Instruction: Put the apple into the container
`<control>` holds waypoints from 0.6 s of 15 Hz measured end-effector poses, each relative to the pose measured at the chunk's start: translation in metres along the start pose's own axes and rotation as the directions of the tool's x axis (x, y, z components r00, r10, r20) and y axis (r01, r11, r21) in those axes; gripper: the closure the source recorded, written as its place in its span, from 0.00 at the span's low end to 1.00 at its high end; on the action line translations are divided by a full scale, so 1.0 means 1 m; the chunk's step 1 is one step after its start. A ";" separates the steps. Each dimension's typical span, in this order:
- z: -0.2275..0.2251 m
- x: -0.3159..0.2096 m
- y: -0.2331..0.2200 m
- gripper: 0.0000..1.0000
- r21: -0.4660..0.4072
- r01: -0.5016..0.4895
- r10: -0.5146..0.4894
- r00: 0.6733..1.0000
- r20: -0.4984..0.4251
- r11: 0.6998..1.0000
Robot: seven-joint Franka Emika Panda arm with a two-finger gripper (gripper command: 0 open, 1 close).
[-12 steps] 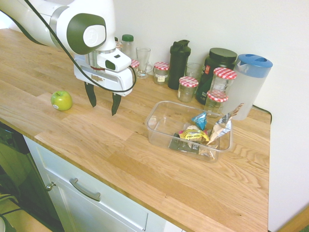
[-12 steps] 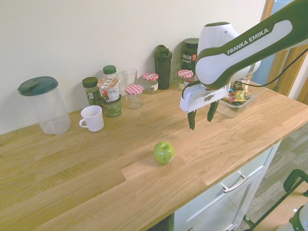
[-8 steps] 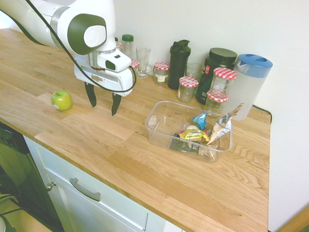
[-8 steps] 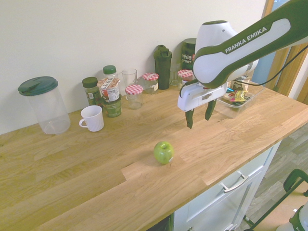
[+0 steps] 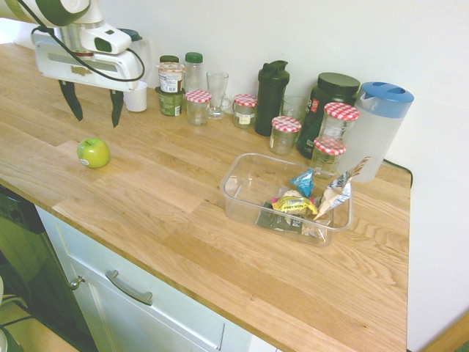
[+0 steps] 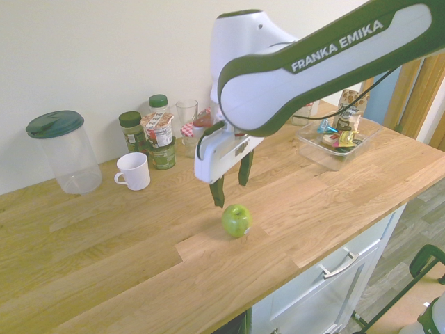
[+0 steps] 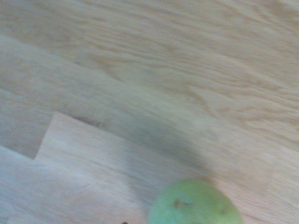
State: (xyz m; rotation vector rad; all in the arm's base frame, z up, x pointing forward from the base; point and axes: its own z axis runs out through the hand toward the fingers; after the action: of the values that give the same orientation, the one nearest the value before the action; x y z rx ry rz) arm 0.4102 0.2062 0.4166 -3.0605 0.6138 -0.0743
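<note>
My claw [image 5: 94,110] hangs open and empty, fingers pointing down, above the wooden surface [image 5: 183,213] and just beside the apple [image 5: 93,152], not touching it. The apple sits alone on bare wood near the front edge; in the wrist view it shows blurred at the lower edge [image 7: 195,203]. The container [image 5: 249,187] stands well apart from it toward the far end of the surface, open on top, with a few snack packets [image 5: 308,198] lying in one end of it. Between the apple and the container the wood is bare. Along the wall behind stand a white mug [image 6: 132,171], a clear lidded canister [image 6: 61,149], red-checked-lid jars [image 5: 285,134], a drinking glass [image 5: 217,92], a dark shaker bottle [image 5: 272,87] and a blue-lidded pitcher [image 5: 379,128] just behind the container.
</note>
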 end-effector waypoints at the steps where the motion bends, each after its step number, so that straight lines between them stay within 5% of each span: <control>1: 0.011 -0.002 -0.004 0.00 -0.022 0.022 -0.022 1.000 0.008 1.000; 7: 0.060 0.000 -0.006 0.00 -0.109 0.089 -0.086 0.996 0.039 0.990; 8: 0.064 -0.001 -0.004 1.00 -0.119 0.094 -0.089 0.995 0.046 0.988; 9: 0.069 -0.001 -0.002 1.00 -0.126 0.095 -0.089 0.995 0.052 0.987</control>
State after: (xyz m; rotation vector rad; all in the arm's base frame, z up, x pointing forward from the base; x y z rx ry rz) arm 0.4130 0.2094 0.3481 -3.2042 0.4926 0.0360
